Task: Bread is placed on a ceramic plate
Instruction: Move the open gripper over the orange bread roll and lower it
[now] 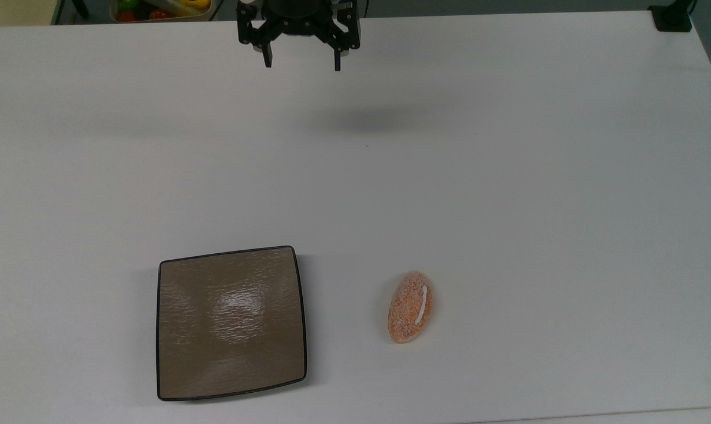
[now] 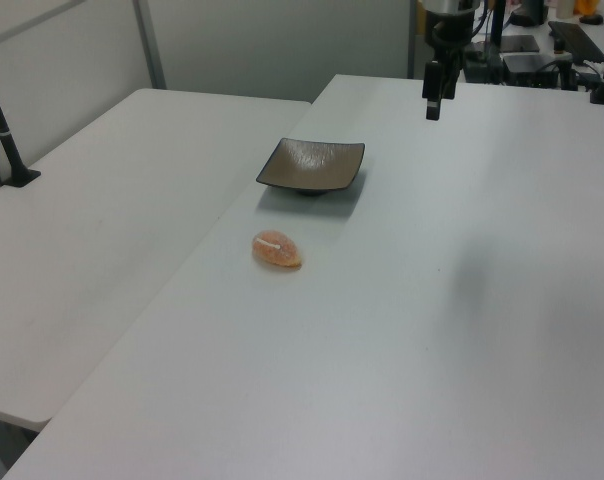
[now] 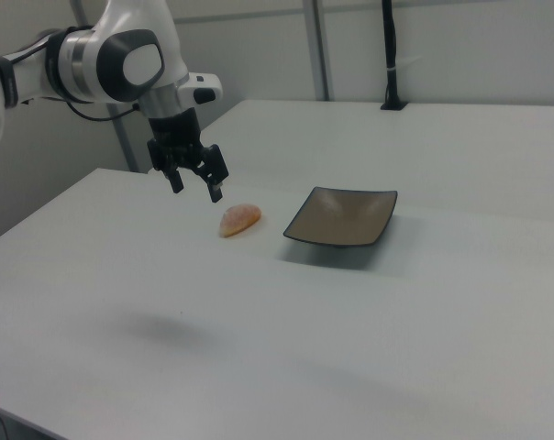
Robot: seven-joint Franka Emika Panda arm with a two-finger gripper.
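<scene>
Orange-brown bread (image 1: pixel 410 307) lies on the white table (image 1: pixel 508 176), lower centre-right of the top view, just beside the ceramic plate (image 1: pixel 231 323) but apart from it. Gripper (image 1: pixel 301 62) hangs at the top edge of the top view, fingers spread, holding nothing, well apart from both.

Risk, as a judgement: the loaf is small and rounded; fingers closing along its length could squeeze it out or roll it.

Long axis runs nearly top-to-bottom in the top view, tilted slightly, upper end leaning right; white stripe follows it.
</scene>
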